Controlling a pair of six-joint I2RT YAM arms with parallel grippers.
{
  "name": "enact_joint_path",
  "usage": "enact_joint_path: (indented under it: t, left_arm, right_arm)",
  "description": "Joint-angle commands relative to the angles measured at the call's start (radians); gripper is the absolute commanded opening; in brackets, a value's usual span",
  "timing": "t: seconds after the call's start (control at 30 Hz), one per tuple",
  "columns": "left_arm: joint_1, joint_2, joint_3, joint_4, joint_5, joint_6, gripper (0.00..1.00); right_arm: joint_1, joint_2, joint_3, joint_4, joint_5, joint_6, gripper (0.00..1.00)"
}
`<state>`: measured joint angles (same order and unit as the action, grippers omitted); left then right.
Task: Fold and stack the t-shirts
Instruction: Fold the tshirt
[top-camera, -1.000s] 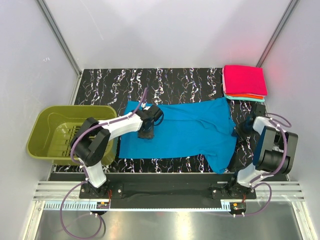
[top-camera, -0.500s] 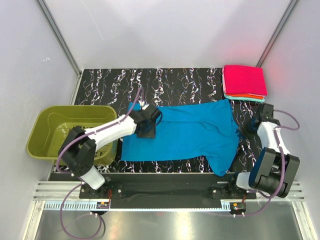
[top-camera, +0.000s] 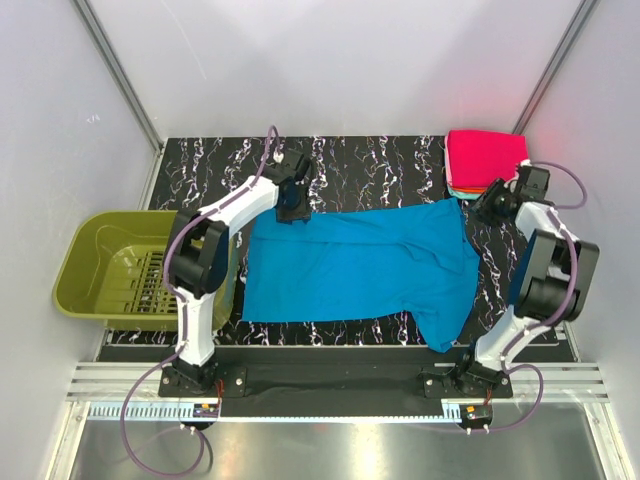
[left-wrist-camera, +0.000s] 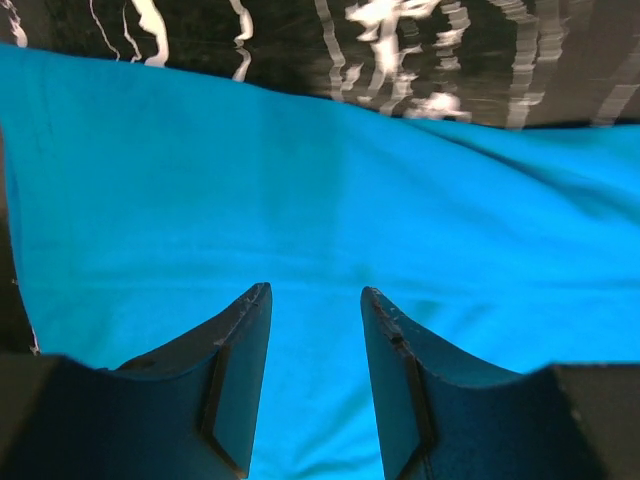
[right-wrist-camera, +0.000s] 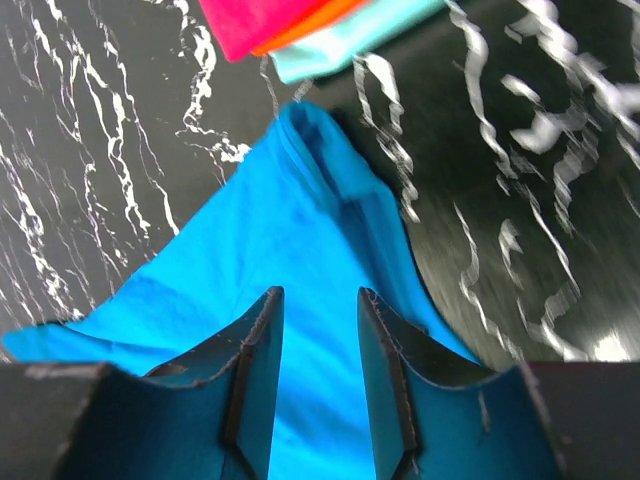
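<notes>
One shirt (top-camera: 360, 262), blue, spread flat on the table (top-camera: 380, 160), a sleeve trailing toward the near right. One left pincer (left-wrist-camera: 315, 295), fingers parted and empty, over the shirt's far left corner. One right pincer (right-wrist-camera: 318, 295), likewise parted and empty, over its far right corner. One folded stack (top-camera: 487, 160), pink uppermost, at the table's far right. One bin (top-camera: 100, 265), green, at the left.

an olive bin (top-camera: 72, 280) sits at the left edge of the black marbled table (top-camera: 380, 160), a grate (top-camera: 140, 285) in its bottom.
</notes>
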<state>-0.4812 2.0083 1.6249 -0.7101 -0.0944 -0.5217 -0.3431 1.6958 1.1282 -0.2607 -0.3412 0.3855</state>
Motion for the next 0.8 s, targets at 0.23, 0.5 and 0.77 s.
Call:
enact_joint_path:
  t: [0.23, 0.5, 0.77]
  left_arm:
    - [0.036, 0.118, 0.128, -0.017, 0.041, 0.038, 0.47]
    - [0.061, 0.152, 0.122, -0.020, 0.024, 0.029, 0.47]
    - [0.062, 0.164, 0.131, -0.022, 0.019, 0.031, 0.47]
  right_arm:
    - [0.130, 0.179, 0.174, 0.060, 0.114, -0.221, 0.46]
    - [0.154, 0.271, 0.275, 0.025, 0.176, -0.272, 0.45]
    - [0.173, 0.324, 0.324, 0.015, 0.179, -0.257, 0.44]
